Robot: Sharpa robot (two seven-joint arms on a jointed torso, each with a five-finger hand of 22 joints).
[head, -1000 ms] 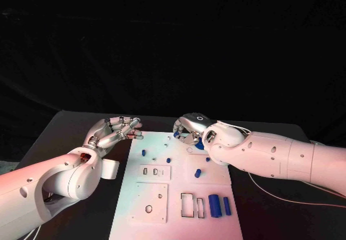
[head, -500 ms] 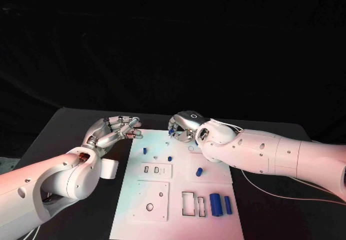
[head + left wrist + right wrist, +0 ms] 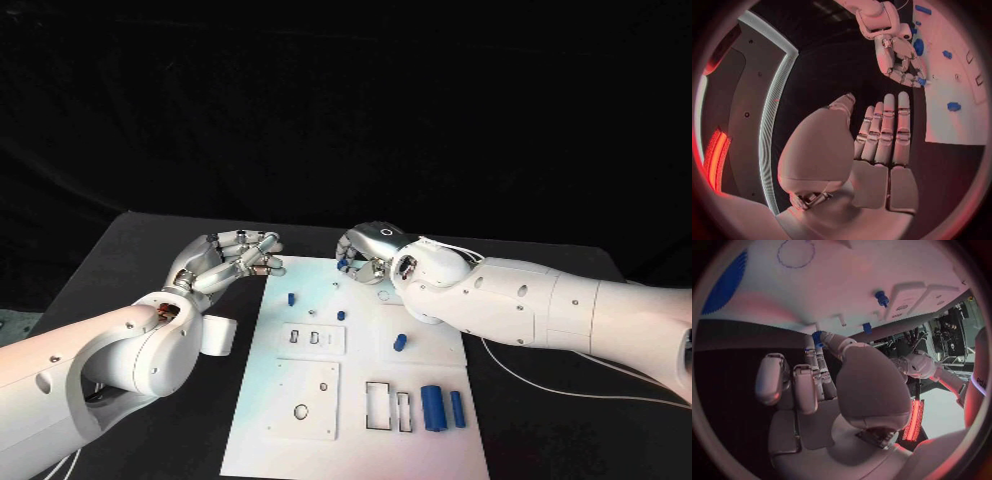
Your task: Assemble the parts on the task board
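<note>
Now blue part (image 3: 348,266) pinched in right hand (image 3: 369,256), above task board (image 3: 361,440)

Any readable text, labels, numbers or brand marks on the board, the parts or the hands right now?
None can be read.
Task board: bare white plate with cut-outs, no lettering seen.
Blue parts: plain, unmarked.
Right hand: a small ring mark on its back, not text.
Left hand: no marking seen.
</note>
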